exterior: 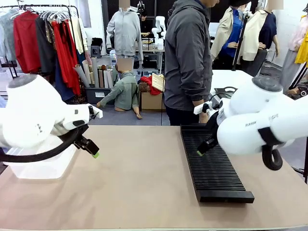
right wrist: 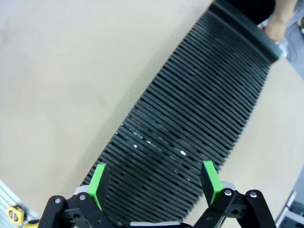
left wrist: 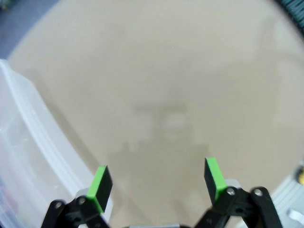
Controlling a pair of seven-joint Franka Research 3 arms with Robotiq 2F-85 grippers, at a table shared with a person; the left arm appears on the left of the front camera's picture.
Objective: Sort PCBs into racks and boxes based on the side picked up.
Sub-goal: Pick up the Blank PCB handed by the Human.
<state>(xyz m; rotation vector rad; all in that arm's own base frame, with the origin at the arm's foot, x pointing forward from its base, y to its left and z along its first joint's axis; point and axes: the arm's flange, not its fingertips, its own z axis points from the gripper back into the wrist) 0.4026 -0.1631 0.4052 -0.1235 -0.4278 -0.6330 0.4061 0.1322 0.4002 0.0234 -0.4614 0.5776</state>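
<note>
Black, close-slotted rack lies lengthwise on the beige table. Front view: the rack runs from short of the table's near edge toward the person standing at its far end, whose hand hangs just beyond that end. The right gripper hangs over the rack's left edge; its opening cannot be told here. The left gripper hovers well to the left of the rack, above bare table. The clear plastic box sits farther still from the rack, partly behind the left arm.

Left wrist view: the left gripper has its green pads spread wide, nothing between them, bare table below. The box lies just beside one finger.

Right wrist view: the right gripper is spread wide, holding nothing, directly above the rack. The person's hand is at the rack's far end; contact cannot be told. A yellow tape measure lies well apart from the rack.
</note>
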